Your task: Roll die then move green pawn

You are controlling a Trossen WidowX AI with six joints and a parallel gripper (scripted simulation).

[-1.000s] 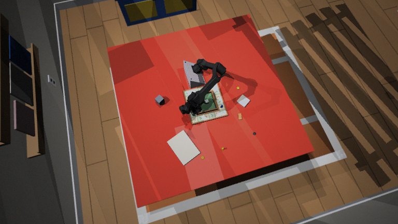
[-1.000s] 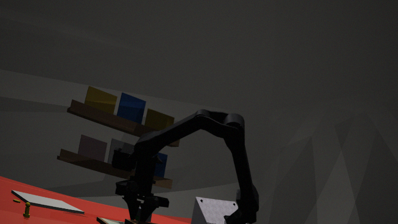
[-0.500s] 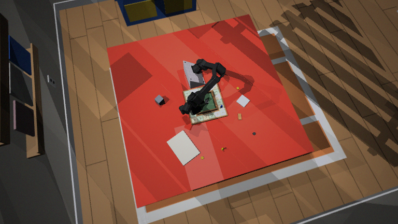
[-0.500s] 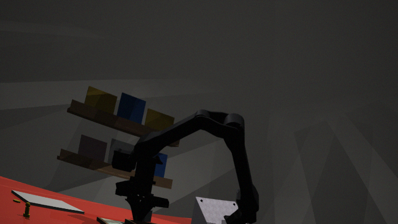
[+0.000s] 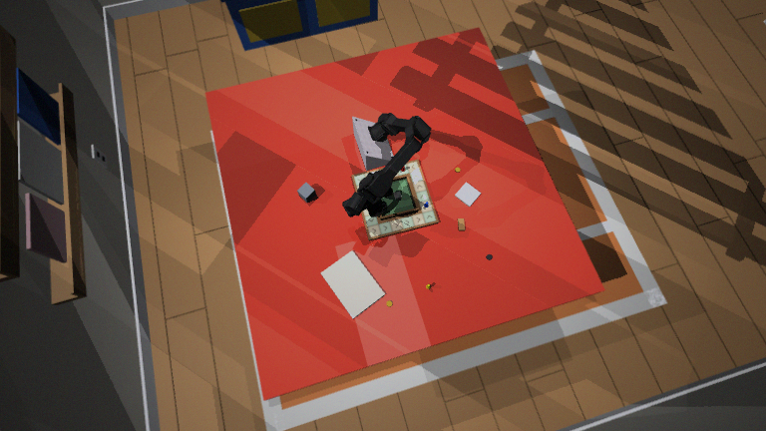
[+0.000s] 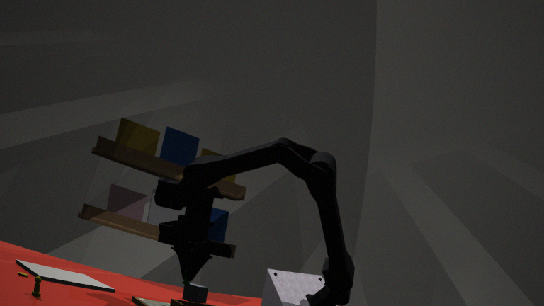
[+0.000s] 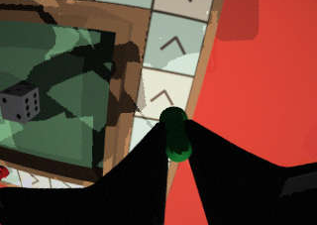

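Note:
My gripper is shut on the green pawn. It holds the pawn above the outer edge of the board; the arm hides it in the top view. The die lies in the green-floored tray. Its top face is grey and its pips are black. A red pawn stands at the board's near side in the wrist view. A blue pawn stands on the right side of the board. A yellow pawn stands off the board.
A grey cube, a white sheet, a small white square, a tan block, a dark disc and yellow discs surround the board. A sloped grey panel stands near the arm base.

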